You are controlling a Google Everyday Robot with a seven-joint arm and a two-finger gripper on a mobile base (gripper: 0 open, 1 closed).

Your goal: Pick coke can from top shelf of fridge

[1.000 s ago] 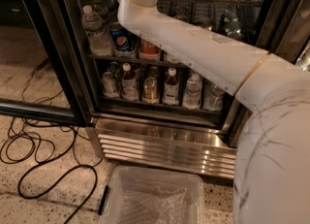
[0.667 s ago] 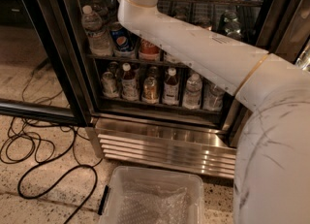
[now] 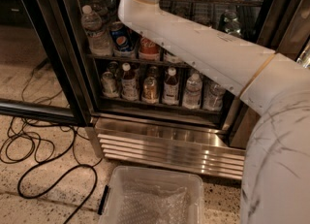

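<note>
Warm, dim light filled the scene. The fridge (image 3: 72,72) shelves glowed softly, and its steel base (image 3: 169,145) caught streaks of glare. The white arm (image 3: 203,48) was brightly lit. The end effector lay beyond the top edge.

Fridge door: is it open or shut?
Open: the arm reaches inside the fridge past its swung-out door. The pincer is beyond the picture's top edge.

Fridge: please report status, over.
Gripper out of view, above top edge. Arm reaches up into fridge. Coke can visible. Bottles crowd lower shelf.
</note>
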